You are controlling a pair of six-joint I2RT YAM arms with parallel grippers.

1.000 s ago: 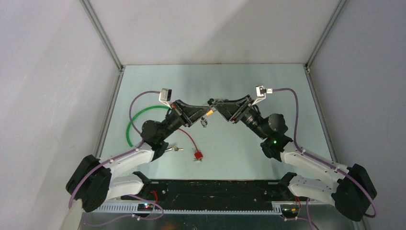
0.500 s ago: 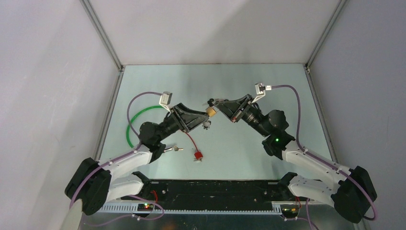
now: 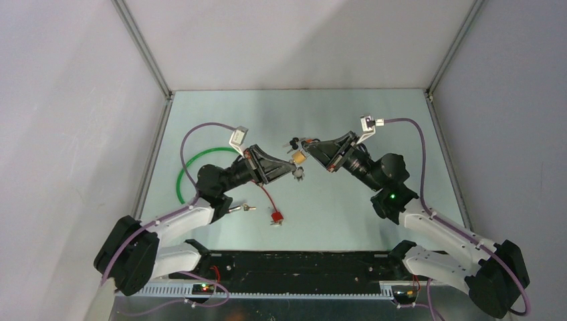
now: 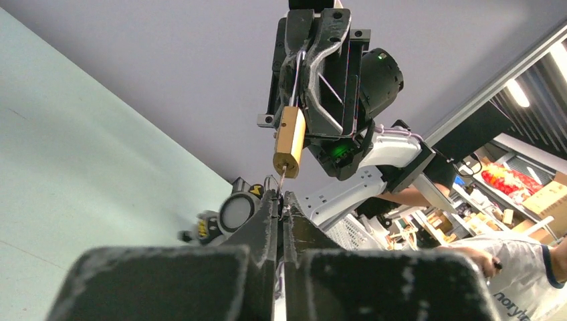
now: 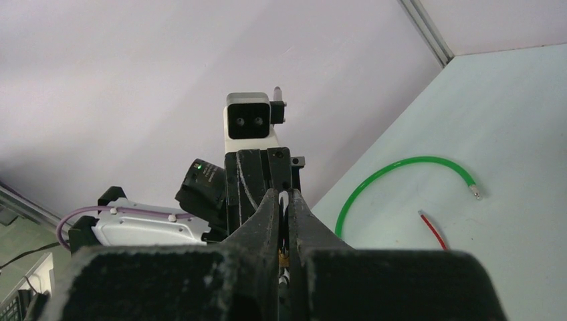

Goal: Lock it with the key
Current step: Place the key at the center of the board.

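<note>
Left hand (image 4: pixel 281 198) has lowered slightly, pinching the key (image 4: pixel 281 175) under the padlock (image 4: pixel 289 140); right hand (image 5: pixel 283 204) clamps its shackle (image 4: pixel 295 67).

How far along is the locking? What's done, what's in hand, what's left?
Done: the small brass padlock is up in the air, hanging by its shackle from the shut right gripper. In hand: the shut left gripper pinches the thin metal key, its tip at the padlock's underside; how deep it sits I cannot tell. Left: seat it, turn it, check the shackle is locked.
</note>
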